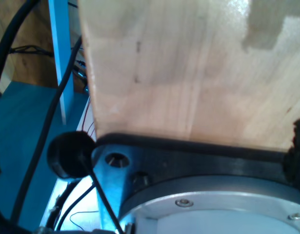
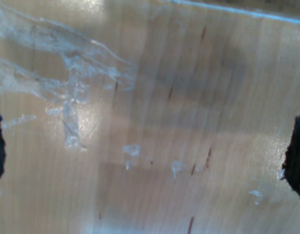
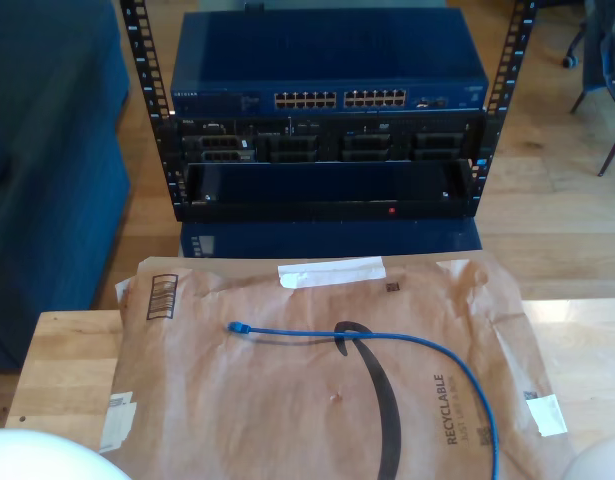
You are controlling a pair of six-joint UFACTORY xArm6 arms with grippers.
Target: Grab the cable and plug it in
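**Cable loose on paper, hands not on it**

Blue cable [image 3: 407, 345] lies on a flattened brown paper bag [image 3: 237, 400] covering the wooden desk [image 3: 62, 360]. One plug [image 3: 237, 327] points to the exterior view's left; the cable arcs to that view's right and runs down toward the bottom edge. Behind the desk, a rack [image 3: 327, 120] holds a network switch [image 3: 332, 98] with two port rows. Wrist views show bare wood; first and second hand are open. Nothing grips the cable.
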